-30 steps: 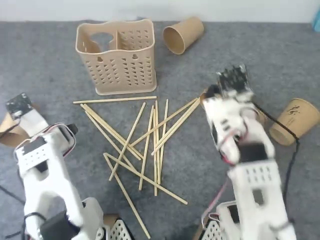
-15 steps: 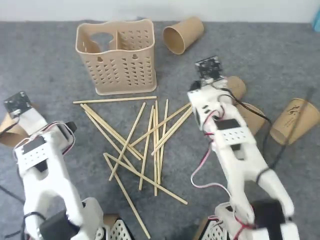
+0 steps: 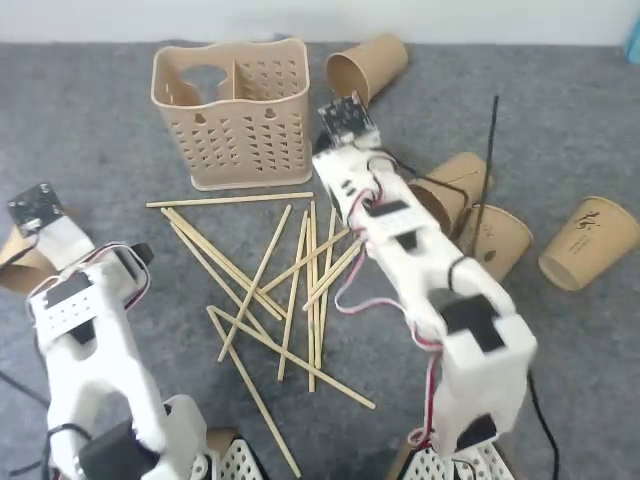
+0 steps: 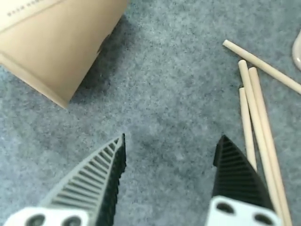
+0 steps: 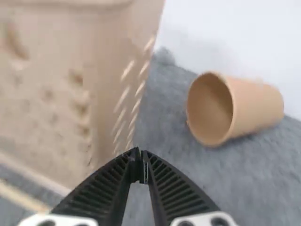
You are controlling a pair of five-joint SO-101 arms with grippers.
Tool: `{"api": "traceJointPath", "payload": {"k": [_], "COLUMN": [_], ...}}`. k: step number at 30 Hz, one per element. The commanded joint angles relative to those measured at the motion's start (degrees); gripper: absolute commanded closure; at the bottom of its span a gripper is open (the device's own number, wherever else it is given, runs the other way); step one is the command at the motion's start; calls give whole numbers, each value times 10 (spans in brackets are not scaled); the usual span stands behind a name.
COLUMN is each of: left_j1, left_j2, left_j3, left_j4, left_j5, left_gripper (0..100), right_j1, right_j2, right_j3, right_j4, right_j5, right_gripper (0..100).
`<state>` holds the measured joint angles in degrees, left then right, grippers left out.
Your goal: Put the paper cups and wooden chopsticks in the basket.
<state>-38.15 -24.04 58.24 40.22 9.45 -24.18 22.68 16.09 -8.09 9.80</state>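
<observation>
Basket (image 3: 232,110): beige perforated plastic, upright at the far side of the surface, divided into two compartments. All cups and chopsticks in view lie outside it.

Paper cups, five seen, all on their sides:
- Cup no. 1 (image 3: 366,68): behind and to the right of the basket, near it but apart, mouth toward the basket. The right wrist view shows its open mouth, inside bare.
- Cups no. 2 (image 3: 455,185) and no. 3 (image 3: 500,240): close together, just beside the right arm (image 3: 400,230).
- Cup no. 4 (image 3: 588,242): well to the right, apart from the others.
- Cup no. 5 (image 3: 22,265): at the left edge, near the left gripper.

Wooden chopsticks (image 3: 290,290): loose, criss-crossed heap on the surface in front of the basket, one lying parallel to the basket's front.

Right gripper (image 5: 139,162): jaws pressed together, nothing between them, positioned near the basket's right corner, pointing btwn basket and cup no. 1.

Left gripper (image 4: 172,139): jaws spread wide, nothing held, low over bare surface btwn cup no. 5 and several chopstick ends.

Surface: grey carpet-like mat (image 3: 120,170). White strip (image 3: 300,20) runs along its far edge. Thin black cable (image 3: 485,160) stands up beside the right arm.
</observation>
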Motion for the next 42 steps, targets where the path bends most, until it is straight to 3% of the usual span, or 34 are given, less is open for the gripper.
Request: {"api": "traceJointPath", "payload": {"k": [1,5,10,18,26,36,42], "left_j1": [-1,1,6,7,6,5,5], "left_j2": [0,0,0,0,0,0,-3], "left_j3": [-22,-22,-22,-22,-22,-21,-21], "left_j4": [-15,-16,-16,-16,-15,-13,-13], "left_j5": [4,4,3,2,2,2,2], "left_gripper": [710,710,710,710,710,710,710], "right_j1": [-6,-11,5,7,35,52,55], "right_j2": [51,145,219,228,265,303,340], "right_j3": [-135,-258,-385,-402,-451,-496,-565], "right_j4": [-12,-7,109,137,128,140,226], "right_j5": [-34,-41,-42,-50,-212,-275,-300], "right_gripper": [989,989,989,989,991,991,991]}}
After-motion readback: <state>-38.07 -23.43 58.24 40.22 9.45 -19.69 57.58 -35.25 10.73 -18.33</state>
